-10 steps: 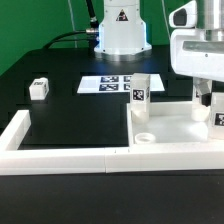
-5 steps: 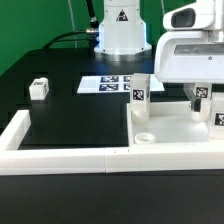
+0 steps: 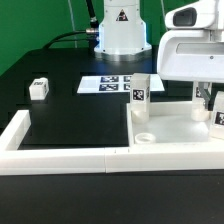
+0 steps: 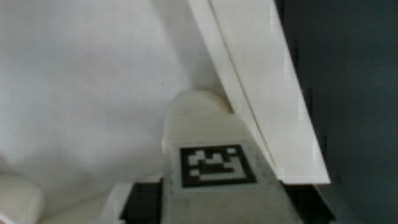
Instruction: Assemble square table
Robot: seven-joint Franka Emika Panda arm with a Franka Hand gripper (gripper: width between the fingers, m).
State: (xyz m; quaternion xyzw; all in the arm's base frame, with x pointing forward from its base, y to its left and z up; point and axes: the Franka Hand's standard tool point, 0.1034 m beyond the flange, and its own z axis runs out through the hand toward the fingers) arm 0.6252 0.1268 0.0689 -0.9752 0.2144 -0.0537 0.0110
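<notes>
Black table [image 3: 70, 110], green backdrop, robot base [image 3: 120, 30] at the far side. Marker board [image 3: 108, 85] lies flat in front of the base. The square tabletop [image 3: 175, 128] sits at the exterior view's right, inside the white fence [image 3: 70, 157].

Progress: one standing leg [image 3: 138, 92] is upright at the tabletop's far-left corner; whether it is screwed home cannot be told. The near-left socket [image 3: 143, 137] is empty. A leg being gripped is at the tabletop's right side, just beside the rim. The gripper [image 3: 210, 100] is set around it, and in the wrist view the jaws are still closing on both its sides. A loose leg [image 3: 39, 88] lies well apart at far left. A fourth leg is seen. Judged late, with few legs left to fit.

Room: the rim is close beside the leg being gripped, so little sideways slack is judged there. Open table is seen between the loose leg and the fence.
</notes>
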